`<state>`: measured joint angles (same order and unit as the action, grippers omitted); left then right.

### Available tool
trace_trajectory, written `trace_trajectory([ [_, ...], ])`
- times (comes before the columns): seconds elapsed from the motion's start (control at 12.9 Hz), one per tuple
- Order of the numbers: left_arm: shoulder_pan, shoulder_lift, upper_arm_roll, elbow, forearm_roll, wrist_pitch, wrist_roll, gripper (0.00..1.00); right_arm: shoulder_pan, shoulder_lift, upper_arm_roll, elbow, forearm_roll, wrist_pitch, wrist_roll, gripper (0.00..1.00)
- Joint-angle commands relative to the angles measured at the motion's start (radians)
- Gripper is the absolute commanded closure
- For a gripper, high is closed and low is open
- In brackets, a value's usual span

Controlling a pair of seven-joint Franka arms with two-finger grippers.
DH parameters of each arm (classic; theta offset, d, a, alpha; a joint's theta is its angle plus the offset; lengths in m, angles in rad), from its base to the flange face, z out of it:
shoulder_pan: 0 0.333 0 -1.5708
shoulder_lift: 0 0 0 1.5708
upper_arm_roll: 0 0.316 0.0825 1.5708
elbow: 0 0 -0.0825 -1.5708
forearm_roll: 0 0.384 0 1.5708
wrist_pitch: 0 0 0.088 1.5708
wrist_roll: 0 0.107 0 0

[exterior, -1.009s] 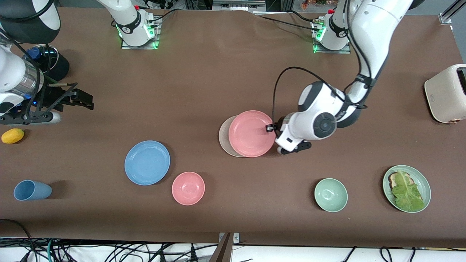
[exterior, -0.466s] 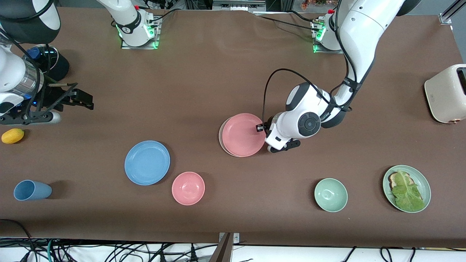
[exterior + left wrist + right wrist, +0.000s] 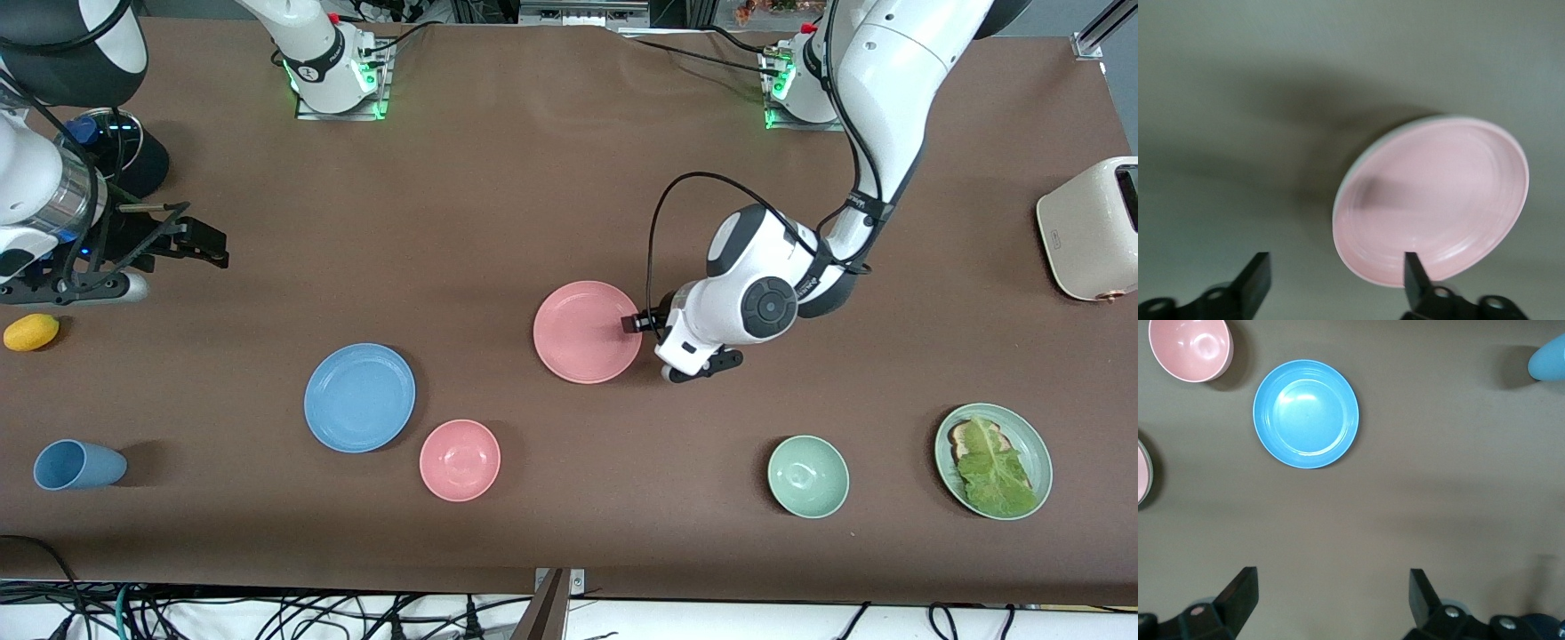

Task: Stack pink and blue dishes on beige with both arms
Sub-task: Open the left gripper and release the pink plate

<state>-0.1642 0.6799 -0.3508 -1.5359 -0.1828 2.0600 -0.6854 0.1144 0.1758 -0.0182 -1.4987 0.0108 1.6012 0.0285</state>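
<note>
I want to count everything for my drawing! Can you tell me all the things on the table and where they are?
pink plate: one, pink, mid-table, lying on the beige plate
beige plate: one, only its rim peeks out under the pink plate
blue plate: one, light blue, toward the right arm's end
pink bowl: one, beside the blue plate, nearer the camera
blue cup: one, lying at the right arm's end
lemon: one, yellow, farther from the camera than the cup
green bowl: one, toward the left arm's end
green plate: one, holds lettuce on bread
toaster: one, cream, left arm's end
left gripper: open at the pink plate's edge
right gripper: open, waiting above the table
</note>
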Motion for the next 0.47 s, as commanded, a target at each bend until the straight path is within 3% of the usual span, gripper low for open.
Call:
trace_trajectory([
  [0.0,0.049,-0.026,0.021,0.017,0.031,-0.076,0.0,0.0,-0.009,-0.01,0.003,-0.005,0.006,0.006,-0.001,0.0],
  [0.39,0.201,-0.054,0.019,0.016,0.164,-0.193,0.119,0.0,-0.032,0.054,0.003,0.011,0.009,0.042,-0.01,0.0],
])
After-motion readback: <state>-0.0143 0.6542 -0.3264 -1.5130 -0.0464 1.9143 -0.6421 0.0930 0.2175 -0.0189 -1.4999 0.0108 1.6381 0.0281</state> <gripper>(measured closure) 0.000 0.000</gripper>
